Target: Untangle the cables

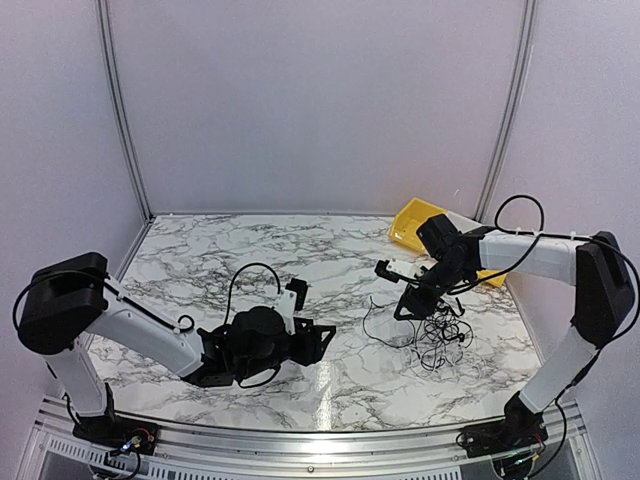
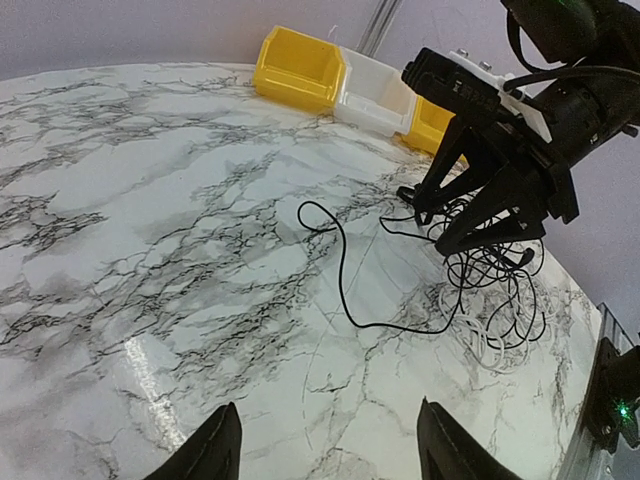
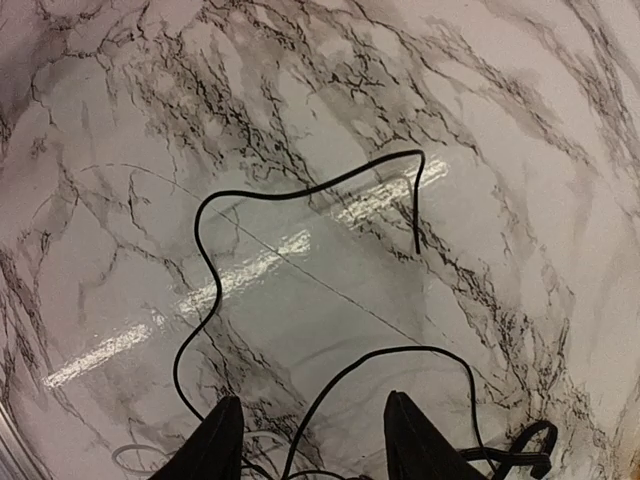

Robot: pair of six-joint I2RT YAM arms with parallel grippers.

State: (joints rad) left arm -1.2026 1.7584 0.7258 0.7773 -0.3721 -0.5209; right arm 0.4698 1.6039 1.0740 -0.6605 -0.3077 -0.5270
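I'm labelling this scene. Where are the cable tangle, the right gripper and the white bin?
cable tangle (image 2: 497,300), left wrist view, middle of the loops.
right gripper (image 2: 436,232), left wrist view, between its fingertips.
white bin (image 2: 368,115), left wrist view, its front wall.

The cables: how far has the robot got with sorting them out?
Early days. Done: one strand lies drawn out sideways from the tangle. In hand: nothing; the right gripper hangs open over the tangle, and the left gripper sits open, well apart from it. Left: the tangle itself, a knotted heap of loops.
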